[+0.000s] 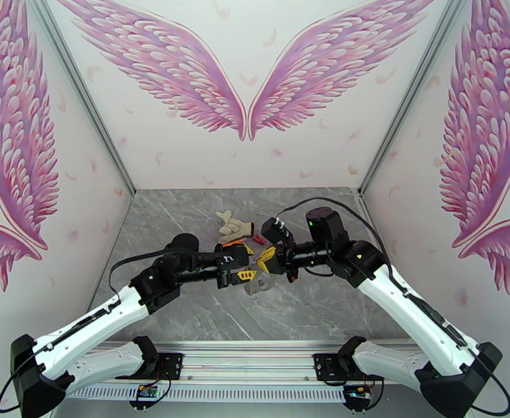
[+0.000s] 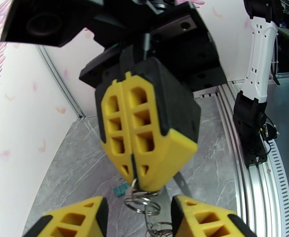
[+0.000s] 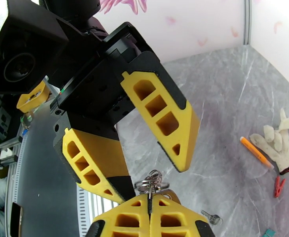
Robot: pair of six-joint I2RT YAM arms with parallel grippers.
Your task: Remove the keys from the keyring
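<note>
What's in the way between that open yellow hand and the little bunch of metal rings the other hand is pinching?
Nothing visible. The shut right hand pinches the ring bunch, which hangs in the gap between the open left hand's fingers, with only air on either side.

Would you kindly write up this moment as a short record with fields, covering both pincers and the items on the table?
right pincer: shut on the small silver rings, held above the table
left pincer: open, fingers spread either side of those rings, not gripping
loose key: lying on the table, apart from the rings
far side: glove, orange pen, red clip
teal clip: on the table below the pincers
</note>
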